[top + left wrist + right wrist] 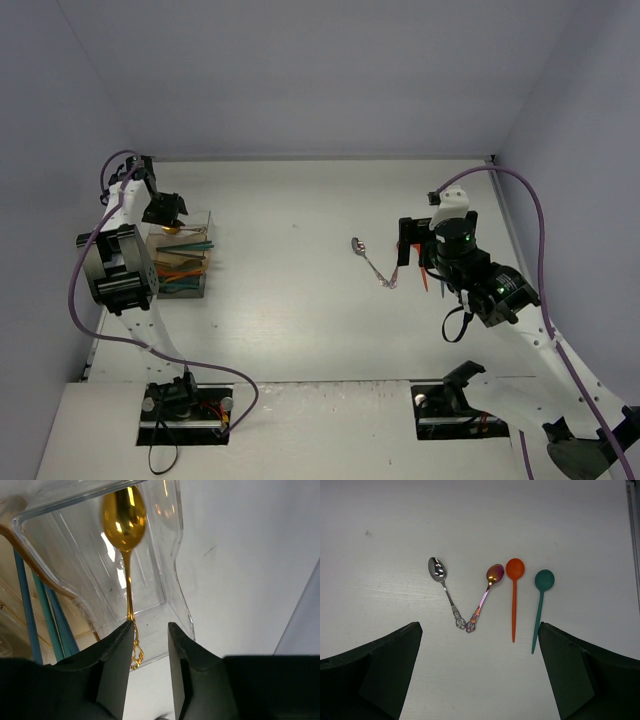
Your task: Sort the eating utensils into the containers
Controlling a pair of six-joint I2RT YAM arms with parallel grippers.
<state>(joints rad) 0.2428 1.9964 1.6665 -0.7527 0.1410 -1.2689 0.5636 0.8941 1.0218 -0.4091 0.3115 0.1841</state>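
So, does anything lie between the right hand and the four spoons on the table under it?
Nothing visible does. The right hand is open above the table; the silver spoon, purple spoon, orange spoon and teal spoon lie uncovered below it. Only the silver and purple handle ends appear to touch.

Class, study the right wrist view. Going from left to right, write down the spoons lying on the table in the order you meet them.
silver spoon → purple-pink spoon → orange spoon → teal spoon
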